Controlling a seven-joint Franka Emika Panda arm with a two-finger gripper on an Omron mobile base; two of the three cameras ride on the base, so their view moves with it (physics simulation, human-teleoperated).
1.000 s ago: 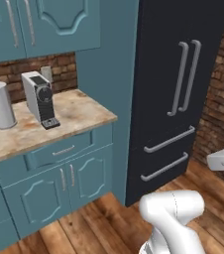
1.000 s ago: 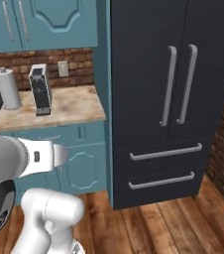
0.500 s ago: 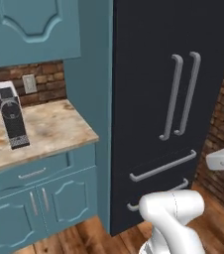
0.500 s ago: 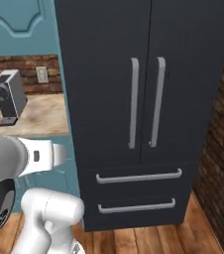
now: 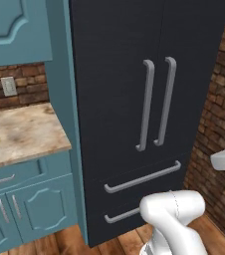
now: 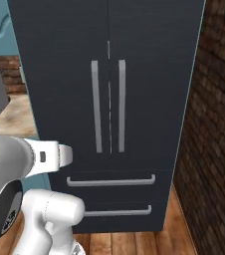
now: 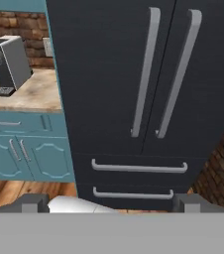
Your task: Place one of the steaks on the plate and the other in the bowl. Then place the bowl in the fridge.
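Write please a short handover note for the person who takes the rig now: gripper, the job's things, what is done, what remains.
Gripper: open, holding nothing; fingers wide apart, pointed at the fridge.
Fridge: straight ahead, both doors and both drawers closed.
Steaks, plate, bowl: not in sight from here, so their state cannot be confirmed.
Done: base stands facing the fridge.
Left: check the steaks are on plate and in bowl, open a fridge door by its grey handle, put the bowl inside.
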